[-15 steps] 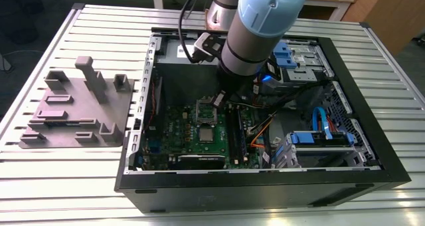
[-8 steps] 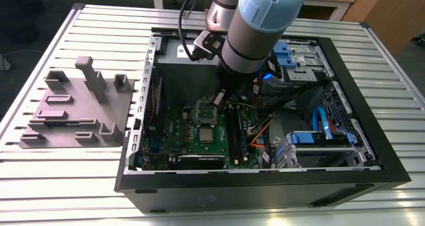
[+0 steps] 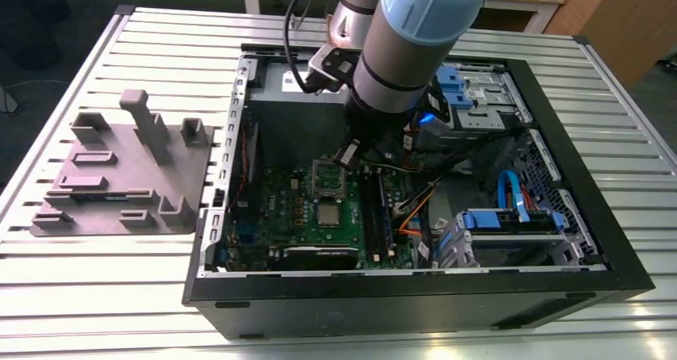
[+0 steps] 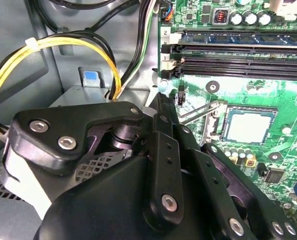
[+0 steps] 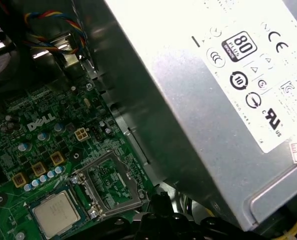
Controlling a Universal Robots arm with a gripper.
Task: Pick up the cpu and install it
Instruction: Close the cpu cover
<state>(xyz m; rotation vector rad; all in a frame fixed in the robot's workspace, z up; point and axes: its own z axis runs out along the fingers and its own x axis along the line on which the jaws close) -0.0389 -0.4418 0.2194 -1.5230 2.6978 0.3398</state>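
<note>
Socket frame [image 5: 111, 187] hinged open — power supply [image 5: 213, 95] crowds alongside.

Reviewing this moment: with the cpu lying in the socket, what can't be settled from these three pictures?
- Cpu: whether it is fully seated cannot be told; the socket frame stands open beside it in the first wrist view.
- In the exterior view, the arm hides the case's upper middle.
</note>
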